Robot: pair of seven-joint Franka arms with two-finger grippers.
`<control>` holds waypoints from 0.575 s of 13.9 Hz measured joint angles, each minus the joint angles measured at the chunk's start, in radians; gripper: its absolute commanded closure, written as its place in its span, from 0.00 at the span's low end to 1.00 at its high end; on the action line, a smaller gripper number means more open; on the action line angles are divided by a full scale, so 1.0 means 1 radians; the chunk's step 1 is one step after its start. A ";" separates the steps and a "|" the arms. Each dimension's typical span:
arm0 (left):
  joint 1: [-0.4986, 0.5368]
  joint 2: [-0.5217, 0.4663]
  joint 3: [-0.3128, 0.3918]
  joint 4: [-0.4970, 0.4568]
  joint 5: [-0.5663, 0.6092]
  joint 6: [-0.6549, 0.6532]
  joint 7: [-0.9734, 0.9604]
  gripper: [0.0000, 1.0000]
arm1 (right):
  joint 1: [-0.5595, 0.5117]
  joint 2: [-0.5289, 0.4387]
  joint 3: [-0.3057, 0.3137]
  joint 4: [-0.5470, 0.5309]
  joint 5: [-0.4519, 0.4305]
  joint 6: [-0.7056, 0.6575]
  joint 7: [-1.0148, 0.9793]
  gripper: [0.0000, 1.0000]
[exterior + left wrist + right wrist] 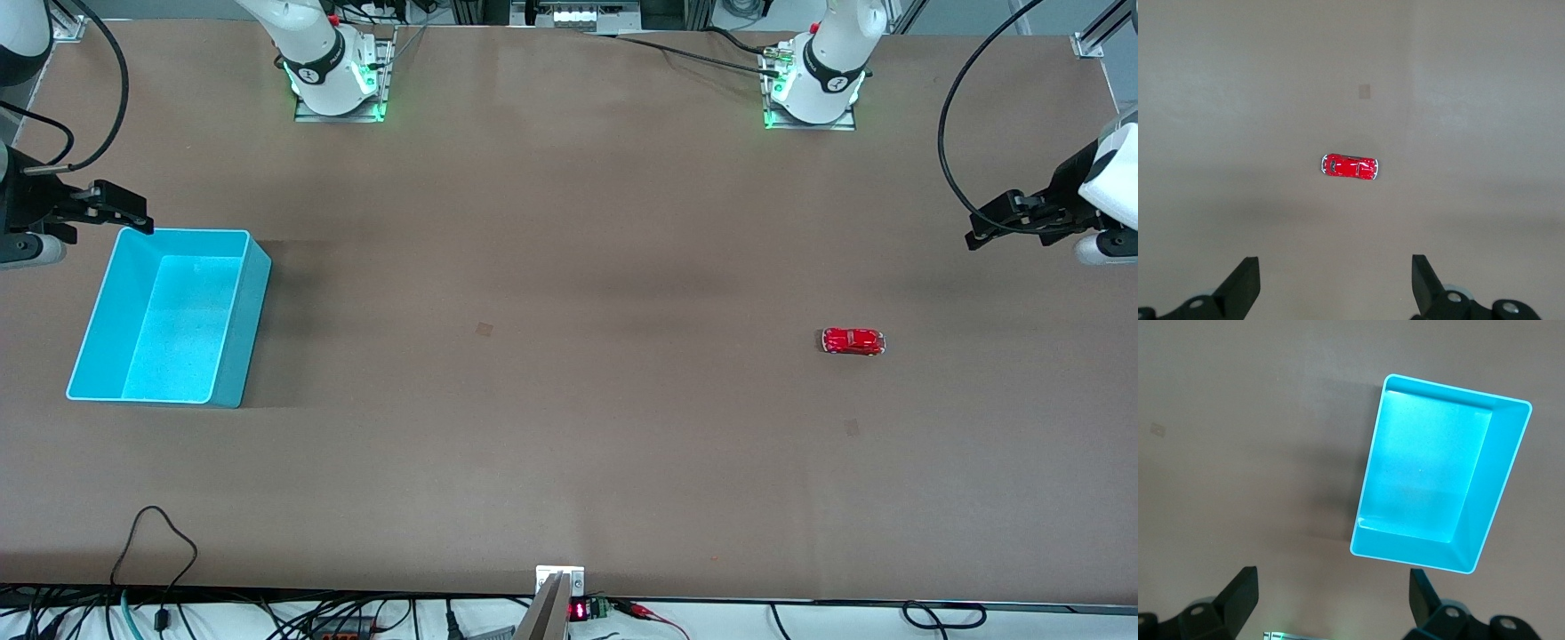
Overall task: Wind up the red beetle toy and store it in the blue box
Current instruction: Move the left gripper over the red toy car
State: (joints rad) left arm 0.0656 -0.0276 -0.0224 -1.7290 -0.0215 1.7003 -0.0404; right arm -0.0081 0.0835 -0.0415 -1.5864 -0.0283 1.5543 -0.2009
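The red beetle toy [853, 341] stands on its wheels on the brown table toward the left arm's end; it also shows in the left wrist view [1349, 167]. The light-blue box [178, 329] sits empty at the right arm's end and shows in the right wrist view [1425, 473]. My left gripper [978, 233] hangs open and empty in the air over the table top toward the left arm's end, with the toy well ahead of its fingertips [1245, 283]. My right gripper [133, 212] is open and empty, raised beside the box's rim.
Two small square patches mark the table, one near the middle [484, 329] and one nearer the front camera [852, 427] than the toy. A black cable loop [153, 538] and a metal bracket [560, 582] lie at the table's front edge.
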 measured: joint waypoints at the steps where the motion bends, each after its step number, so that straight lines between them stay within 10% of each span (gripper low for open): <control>1: 0.000 0.000 0.000 0.000 0.000 -0.002 0.000 0.00 | 0.000 0.000 0.000 0.000 0.000 0.000 0.000 0.00; 8: -0.004 0.031 -0.004 -0.001 0.000 -0.010 0.000 0.00 | 0.000 0.000 0.000 0.000 0.000 0.000 0.000 0.00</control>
State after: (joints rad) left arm 0.0621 0.0032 -0.0268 -1.7303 -0.0215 1.6905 -0.0404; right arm -0.0081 0.0835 -0.0415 -1.5863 -0.0283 1.5543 -0.2007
